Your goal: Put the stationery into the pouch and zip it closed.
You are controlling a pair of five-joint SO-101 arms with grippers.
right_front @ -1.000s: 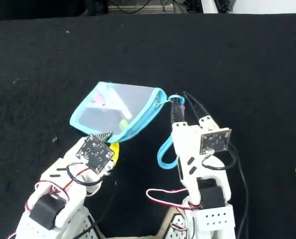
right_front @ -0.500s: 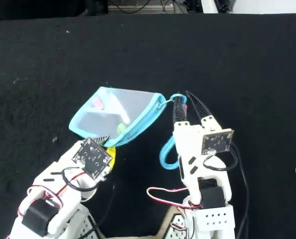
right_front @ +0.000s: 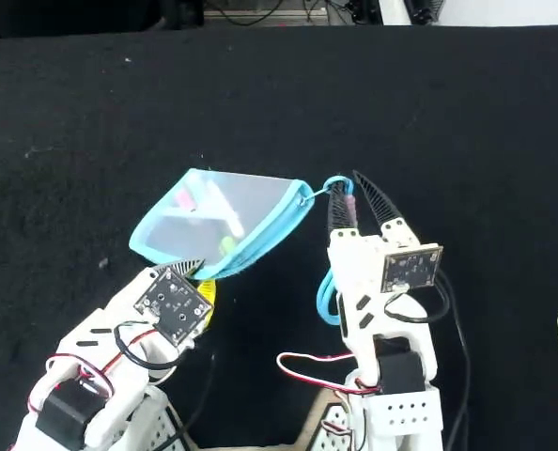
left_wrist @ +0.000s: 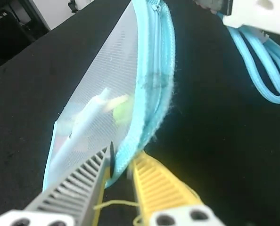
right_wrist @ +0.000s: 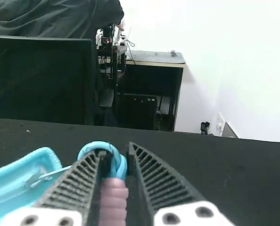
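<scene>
Black cloth covered the table (right_front: 448,113), and above it the pouch (right_front: 218,221) was held stretched between the two arms. It was pale blue, with see-through mesh walls. The stationery (right_front: 227,211) lay inside it as a few pink, white and yellow-green pieces. The left gripper (left_wrist: 119,162) had its jaws closed on the pouch's padded blue edge at the corner farthest from the zip pull (right_wrist: 43,178). At the pull end of the pouch, the right gripper (right_wrist: 115,157) was clamped on the blue cord (right_front: 328,296) tied to the pull. A pink bead (right_wrist: 112,193) sat between its jaws, and the rest of the cord hung in a slack loop beside the pouch. The zip edge looked drawn together along the part the left wrist view showed, but I could not tell whether it was fully closed. The pouch looked light, soft and floppy, likely to fold or sag unless kept taut. Its stitched zip border seemed the firmest place to pinch, and the cord the best place to pull, since the thin pull looked hard to catch.
</scene>
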